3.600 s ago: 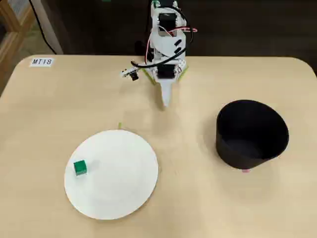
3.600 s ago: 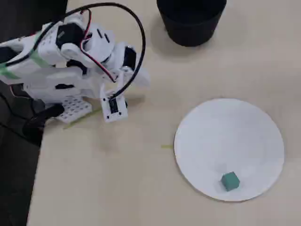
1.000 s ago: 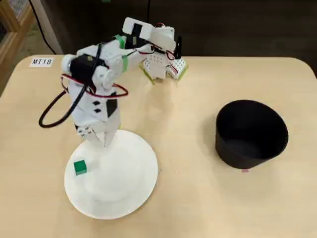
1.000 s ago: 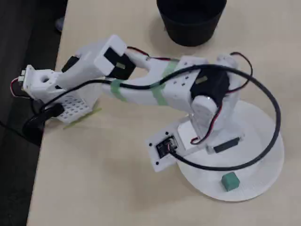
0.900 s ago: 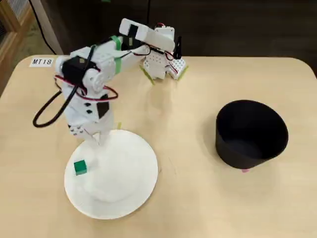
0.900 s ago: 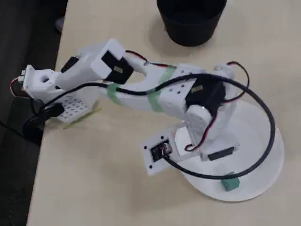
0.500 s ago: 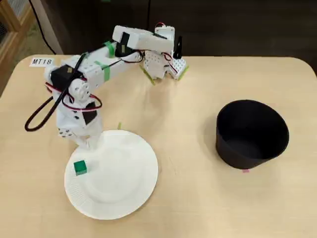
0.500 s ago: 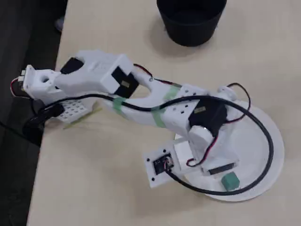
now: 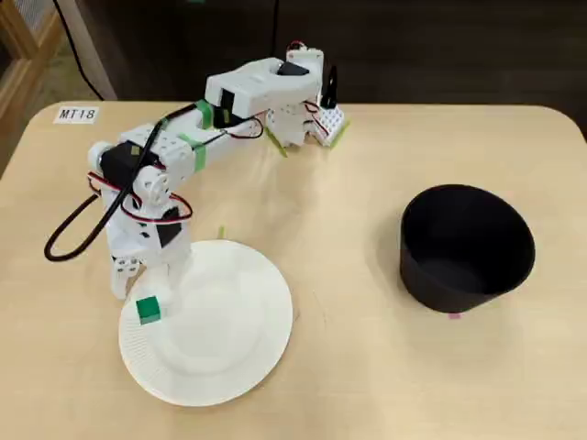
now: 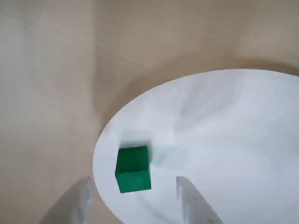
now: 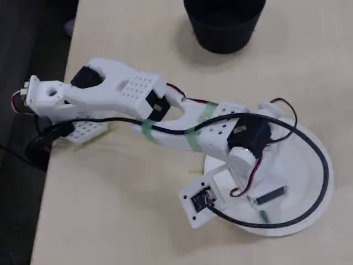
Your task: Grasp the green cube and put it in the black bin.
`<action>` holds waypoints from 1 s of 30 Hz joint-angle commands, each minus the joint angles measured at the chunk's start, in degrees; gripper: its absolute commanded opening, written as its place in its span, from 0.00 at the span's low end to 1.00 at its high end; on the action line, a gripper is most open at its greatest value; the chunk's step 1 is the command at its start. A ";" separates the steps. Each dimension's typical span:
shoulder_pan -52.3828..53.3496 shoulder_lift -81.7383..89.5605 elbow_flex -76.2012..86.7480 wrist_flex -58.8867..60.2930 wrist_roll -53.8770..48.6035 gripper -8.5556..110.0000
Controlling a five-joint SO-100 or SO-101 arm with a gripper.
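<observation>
The step in hand looks like the approach to the grasp: the hand [image 10: 135, 200] hangs low over the near edge of a white paper plate [image 9: 229, 353], released, with its two fingers spread and nothing between them. The green cube [image 10: 133, 169] is not yet held.

In the wrist view the cube sits on the plate close to the rim, just ahead of the fingertips and between the lines of the two fingers, about midway. It rests flat, with one face turned toward the camera, and does not seem to touch either finger. In a fixed view the cube [image 9: 149, 310] lies at the left rim of the plate, right below the hand [image 9: 147, 270], which points down at it. In the other fixed view the arm covers most of the plate and only a sliver of green shows under the wrist, so that view adds little.

The next move, as I judge it, calls for a short drop and a slight push forward so the fingers straddle the cube, then a squeeze. Because the cube is about centred in the gap, holding that line would help keep it from being nudged off the plate's edge.

The black bin [image 9: 466, 246] stands well apart on the tabletop [image 9: 367, 183], on the right of that fixed view, upright and seemingly empty.
</observation>
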 commanded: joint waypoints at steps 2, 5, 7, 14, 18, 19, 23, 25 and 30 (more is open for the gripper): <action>-1.14 0.44 -2.46 -3.08 -2.02 0.29; -1.41 0.00 -2.46 -3.87 -2.20 0.29; -1.32 -0.18 -2.46 -4.39 -2.29 0.29; -0.53 -1.23 -2.46 -5.80 -2.55 0.29; -0.26 -1.93 -2.46 -6.94 -2.55 0.28; -0.18 -2.02 -2.46 -7.38 -2.46 0.28; 0.26 -2.64 -2.46 -8.44 -1.93 0.27; 0.44 -2.99 -2.46 -9.14 -1.76 0.26; 0.53 -3.69 -2.46 -10.11 -1.41 0.24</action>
